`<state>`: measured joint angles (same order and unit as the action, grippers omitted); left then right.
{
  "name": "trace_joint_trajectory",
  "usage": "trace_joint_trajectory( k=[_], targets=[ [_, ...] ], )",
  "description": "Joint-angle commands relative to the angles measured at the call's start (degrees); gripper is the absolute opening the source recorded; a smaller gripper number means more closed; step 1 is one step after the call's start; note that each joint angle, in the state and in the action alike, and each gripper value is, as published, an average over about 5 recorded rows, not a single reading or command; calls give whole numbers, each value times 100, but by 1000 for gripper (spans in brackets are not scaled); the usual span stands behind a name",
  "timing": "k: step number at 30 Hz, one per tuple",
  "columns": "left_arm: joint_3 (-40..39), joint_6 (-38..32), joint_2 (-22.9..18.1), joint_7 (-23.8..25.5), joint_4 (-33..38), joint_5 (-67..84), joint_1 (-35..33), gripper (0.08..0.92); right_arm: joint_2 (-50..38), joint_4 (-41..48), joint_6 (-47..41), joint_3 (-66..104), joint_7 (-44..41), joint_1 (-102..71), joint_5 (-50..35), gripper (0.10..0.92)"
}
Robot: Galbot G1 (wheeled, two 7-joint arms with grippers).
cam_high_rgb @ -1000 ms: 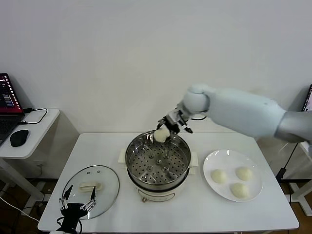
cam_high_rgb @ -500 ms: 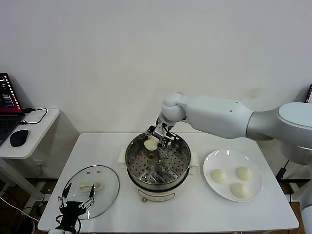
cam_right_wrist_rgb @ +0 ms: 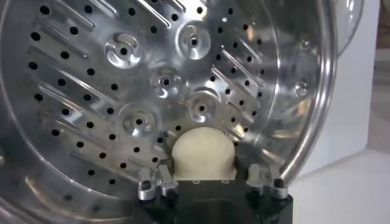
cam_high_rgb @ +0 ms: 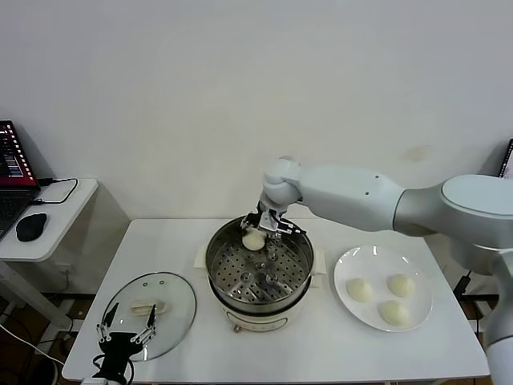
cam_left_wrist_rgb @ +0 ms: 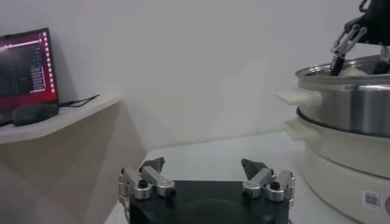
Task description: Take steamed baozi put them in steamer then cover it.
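Right gripper (cam_high_rgb: 268, 230): inside the far part of the round shiny stainless-steel steamer (cam_high_rgb: 298, 277), over the perforated tray. In the right wrist view its fingers (cam_right_wrist_rgb: 159, 182) stand spread, one on each side of a small round cream-white bun (cam_right_wrist_rgb: 203, 153), not pressing it — judged a release.
Bun in the steamer: appears to sit on the tray close under the far wall, probably placed there to leave the rest of the tray for the others.
Remaining buns (cam_high_rgb: 359, 289): three on the flat white plate (cam_high_rgb: 349, 261), on the table just right of the steamer.
Left gripper (cam_high_rgb: 127, 338): raised above the near left edge of the table, fingers wide apart and empty, waiting near the round clear glass lid (cam_high_rgb: 178, 317) — well placed for the covering step.
Room to move: straight up is free; the steel rim hems the gripper in sideways, so it should probably lift before swinging toward the plate.
Table edges: the lid lies close to the near left edge.
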<state>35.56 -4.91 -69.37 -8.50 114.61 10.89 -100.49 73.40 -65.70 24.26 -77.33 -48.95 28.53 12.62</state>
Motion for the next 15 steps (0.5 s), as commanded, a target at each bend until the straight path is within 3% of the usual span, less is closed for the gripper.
trace_joint_trajectory(
  k=[1,9,10,15],
  targets=[
    [3,-2,2,-2,21,-3,-8,823,22,-3,113,1,43,61,100,814],
    [40,19,17,-11,175,19,-98,823,-1022,-1747,-1777,-199,-656,1197,-2628,823],
    [43,20,21,-12,185,19,-101,823,-1225,-2005,-1777,-218,-705,1328,-2856,823],
    [36,27,29,-15,206,18,-81,823,-2220,-2830,-4010,-423,-907,1833,-3211,823]
  ],
)
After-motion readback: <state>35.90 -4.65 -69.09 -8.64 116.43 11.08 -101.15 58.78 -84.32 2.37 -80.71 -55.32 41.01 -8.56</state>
